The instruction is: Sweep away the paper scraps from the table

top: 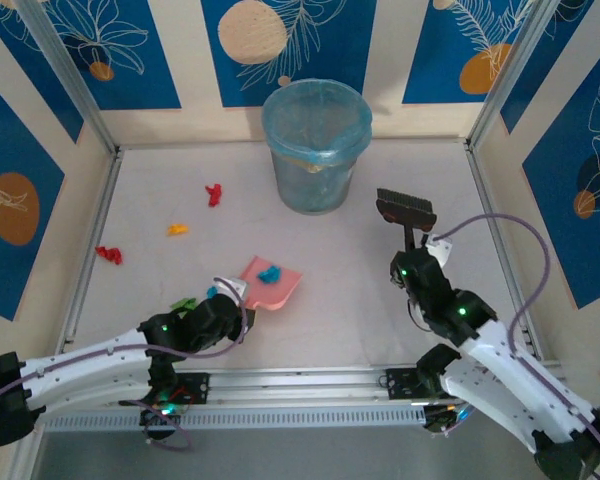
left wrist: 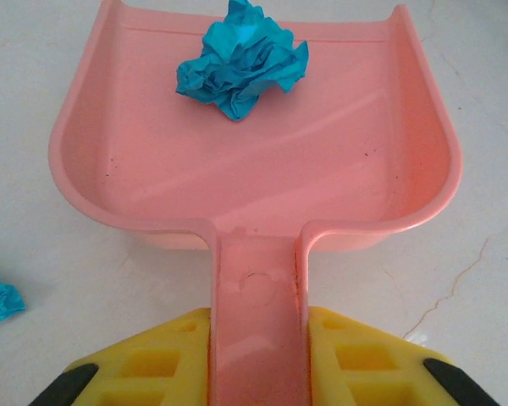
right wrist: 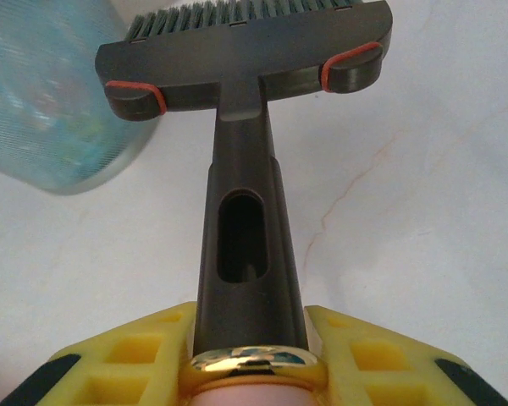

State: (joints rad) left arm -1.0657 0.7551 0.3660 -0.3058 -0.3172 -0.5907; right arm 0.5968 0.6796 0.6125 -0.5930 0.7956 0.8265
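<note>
- From above, paper scraps [top: 214, 194] are seen scattered over the left half of the table [top: 360, 320].
- In the left wrist view, a blue wad [left wrist: 241, 55] is shown lying in the pink dustpan [left wrist: 339, 169].
- The dustpan's handle is clamped by the left pincer [left wrist: 258, 364], with that arm stretched low.
- The brush [right wrist: 245, 51] is gripped by the right pincer [right wrist: 254, 355] and is pointed forward near the bin [top: 315, 145].

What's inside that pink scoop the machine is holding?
One crumpled blue paper wad lies inside the pink dustpan, near its open front edge; the rest is bare. The table beneath it is hidden.
</note>
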